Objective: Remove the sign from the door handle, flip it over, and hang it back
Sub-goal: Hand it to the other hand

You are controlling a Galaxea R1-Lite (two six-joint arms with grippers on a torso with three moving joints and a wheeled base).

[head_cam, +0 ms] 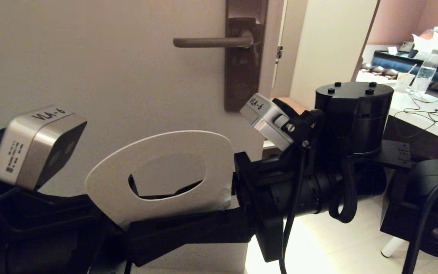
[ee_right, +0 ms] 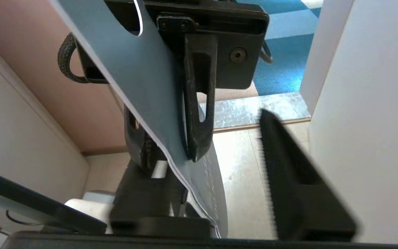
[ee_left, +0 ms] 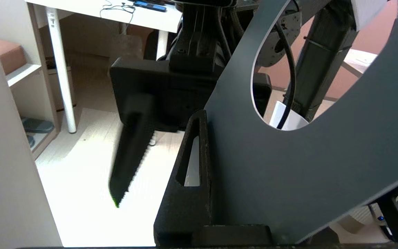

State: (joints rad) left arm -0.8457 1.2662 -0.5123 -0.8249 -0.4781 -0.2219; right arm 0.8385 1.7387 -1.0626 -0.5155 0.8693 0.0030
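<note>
My left gripper [ee_left: 199, 173] pinches the sign [head_cam: 158, 182], white face toward me, grey-blue behind, oval hole uppermost. My right gripper [ee_right: 233, 145] stands parted beside its edge, seemingly released. Beyond, the door handle [head_cam: 211, 42] hangs bare.

Door handle [head_cam: 211, 42] high on the door [head_cam: 89, 68], lever running left from its backplate [head_cam: 243, 76]. Sign [head_cam: 165, 179] off the handle, below it and left of the backplate, in front of the door, between the two grippers. Left gripper [head_cam: 188, 228] under the sign's lower edge, a finger on each face. Right gripper [head_cam: 242, 182] at the sign's right end, fingers apart. Desk [head_cam: 432, 118] far right, beyond the door edge, with a water bottle [head_cam: 424, 78] and a cup [head_cam: 403, 82] on it.
</note>
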